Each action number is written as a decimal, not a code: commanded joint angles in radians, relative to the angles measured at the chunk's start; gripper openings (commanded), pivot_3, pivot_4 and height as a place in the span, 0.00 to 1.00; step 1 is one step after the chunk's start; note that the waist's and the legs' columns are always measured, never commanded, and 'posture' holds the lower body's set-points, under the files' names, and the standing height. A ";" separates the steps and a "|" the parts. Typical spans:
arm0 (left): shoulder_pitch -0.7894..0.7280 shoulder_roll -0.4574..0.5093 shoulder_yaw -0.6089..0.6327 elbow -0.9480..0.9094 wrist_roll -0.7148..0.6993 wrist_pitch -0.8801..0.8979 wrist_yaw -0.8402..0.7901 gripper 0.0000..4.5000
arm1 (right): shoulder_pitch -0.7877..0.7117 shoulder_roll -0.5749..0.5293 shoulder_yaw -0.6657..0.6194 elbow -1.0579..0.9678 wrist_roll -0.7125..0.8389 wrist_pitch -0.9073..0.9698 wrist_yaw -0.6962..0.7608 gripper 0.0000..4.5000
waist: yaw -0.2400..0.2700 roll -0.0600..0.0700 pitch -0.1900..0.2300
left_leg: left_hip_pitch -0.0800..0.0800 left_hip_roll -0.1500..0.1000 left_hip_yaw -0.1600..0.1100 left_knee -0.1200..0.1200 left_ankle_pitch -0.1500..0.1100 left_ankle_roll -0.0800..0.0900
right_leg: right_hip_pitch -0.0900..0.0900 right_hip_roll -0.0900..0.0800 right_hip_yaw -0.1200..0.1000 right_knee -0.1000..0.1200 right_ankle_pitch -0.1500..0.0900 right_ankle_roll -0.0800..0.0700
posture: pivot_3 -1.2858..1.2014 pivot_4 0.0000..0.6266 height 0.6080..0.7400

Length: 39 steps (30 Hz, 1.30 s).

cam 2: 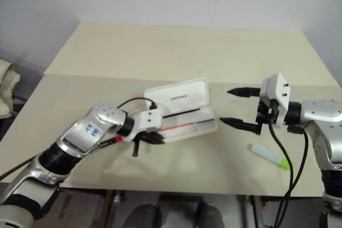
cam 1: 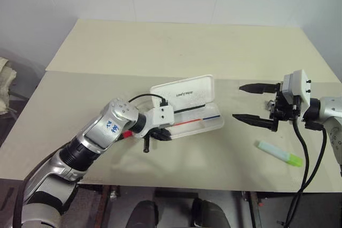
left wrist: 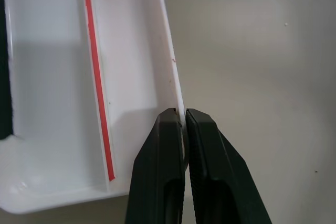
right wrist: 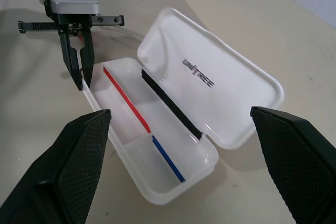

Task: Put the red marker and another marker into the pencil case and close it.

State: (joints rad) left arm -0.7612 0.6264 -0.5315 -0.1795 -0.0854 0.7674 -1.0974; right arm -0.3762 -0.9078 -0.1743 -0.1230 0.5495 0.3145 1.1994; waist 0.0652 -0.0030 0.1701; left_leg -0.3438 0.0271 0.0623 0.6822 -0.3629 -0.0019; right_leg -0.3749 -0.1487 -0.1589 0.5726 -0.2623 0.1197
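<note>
The white pencil case (cam 1: 209,125) lies open at mid-table, its lid (right wrist: 210,77) tilted back and nothing in its tray. My left gripper (left wrist: 184,116) is shut on the thin front wall of the tray at its left end (right wrist: 82,80). The red marker (cam 2: 118,138) lies on the table under my left wrist, with only its red cap and a bit of black barrel showing. The other marker, a pale mint highlighter (cam 1: 280,153) with a lime end, lies on the table to the right. My right gripper (cam 1: 251,103) hovers open just right of the case, holding nothing.
The cream table (cam 1: 176,46) stretches far behind the case. Its front edge (cam 1: 214,188) runs close below the highlighter and my left arm. Black cables (cam 1: 304,153) hang from my right wrist near the highlighter.
</note>
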 commanded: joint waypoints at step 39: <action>-0.013 -0.094 0.007 -0.040 -0.045 0.015 -0.056 0.80 | 0.008 0.024 -0.024 -0.041 0.001 -0.001 -0.024 1.00 | -0.014 0.000 0.000 | -0.002 0.001 0.000 0.000 0.000 0.000 | -0.001 0.001 -0.001 -0.002 0.000 0.000 | 0.52 0.24 1.00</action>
State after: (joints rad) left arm -0.7764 0.5295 -0.5569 -0.1856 -0.1113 0.7844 -1.1553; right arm -0.3498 -0.8874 -0.1909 -0.1556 0.5489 0.3287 1.1744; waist 0.0507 -0.0033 0.1703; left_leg -0.3455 0.0284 0.0623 0.6823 -0.3629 -0.0017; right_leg -0.3760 -0.1477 -0.1601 0.5705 -0.2622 0.1201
